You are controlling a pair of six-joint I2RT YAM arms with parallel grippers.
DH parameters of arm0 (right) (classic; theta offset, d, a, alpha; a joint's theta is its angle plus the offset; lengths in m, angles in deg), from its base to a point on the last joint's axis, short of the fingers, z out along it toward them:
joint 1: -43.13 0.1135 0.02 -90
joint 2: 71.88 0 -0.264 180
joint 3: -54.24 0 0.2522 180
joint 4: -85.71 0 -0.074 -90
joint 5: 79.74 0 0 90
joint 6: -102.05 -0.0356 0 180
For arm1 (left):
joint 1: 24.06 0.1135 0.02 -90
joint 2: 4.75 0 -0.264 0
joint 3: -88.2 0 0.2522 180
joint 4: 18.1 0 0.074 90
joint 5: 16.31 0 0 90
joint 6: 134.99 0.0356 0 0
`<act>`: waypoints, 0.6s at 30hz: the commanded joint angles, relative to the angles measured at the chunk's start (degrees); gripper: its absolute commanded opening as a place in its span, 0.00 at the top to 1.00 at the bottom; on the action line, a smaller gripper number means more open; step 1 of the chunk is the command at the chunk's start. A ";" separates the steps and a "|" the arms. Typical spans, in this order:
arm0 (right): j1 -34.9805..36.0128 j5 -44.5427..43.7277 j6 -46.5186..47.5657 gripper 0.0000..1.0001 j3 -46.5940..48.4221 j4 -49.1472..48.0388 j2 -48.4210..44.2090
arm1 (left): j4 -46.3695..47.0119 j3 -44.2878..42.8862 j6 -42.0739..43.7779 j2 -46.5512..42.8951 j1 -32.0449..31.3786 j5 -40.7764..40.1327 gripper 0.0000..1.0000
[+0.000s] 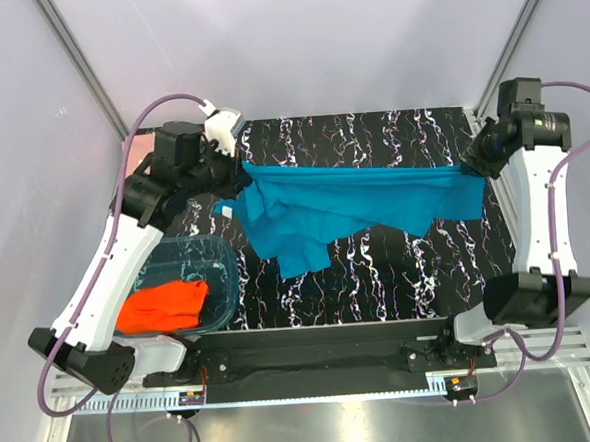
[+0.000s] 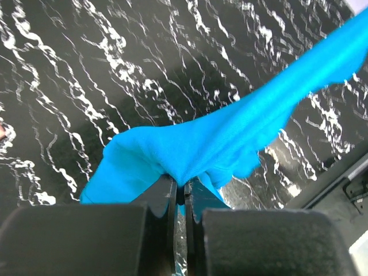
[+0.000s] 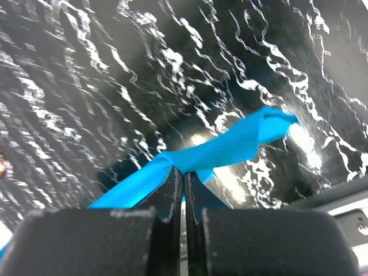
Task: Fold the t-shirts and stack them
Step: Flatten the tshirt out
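Observation:
A teal-blue t-shirt (image 1: 344,210) hangs stretched between both arms above the black marbled table (image 1: 379,276). My left gripper (image 1: 240,174) is shut on its left end; the left wrist view shows the cloth (image 2: 218,144) bunched in the left gripper (image 2: 183,187). My right gripper (image 1: 475,168) is shut on the right end; the right wrist view shows a twisted strip of cloth (image 3: 230,146) pinched in the right gripper (image 3: 184,175). The shirt's lower part sags toward the table at left of centre. An orange-red t-shirt (image 1: 165,305) lies crumpled in the tub.
A clear blue-tinted plastic tub (image 1: 220,254) stands at the table's left front, beside the left arm. Grey walls and metal frame posts enclose the table. A black rail (image 1: 323,352) runs along the near edge between the arm bases.

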 commanded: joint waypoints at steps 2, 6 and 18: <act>-0.90 -4.67 1.57 1.00 -2.13 4.10 -1.81 | 1.54 1.73 2.15 -2.25 1.06 1.72 0.96; -0.90 -3.97 0.78 1.00 -8.37 7.60 -7.18 | 2.06 8.69 1.71 -7.44 0.97 2.07 0.96; -0.90 -3.35 0.78 0.99 -7.71 -0.91 17.01 | -11.32 -4.88 -0.22 25.24 1.15 -3.60 0.83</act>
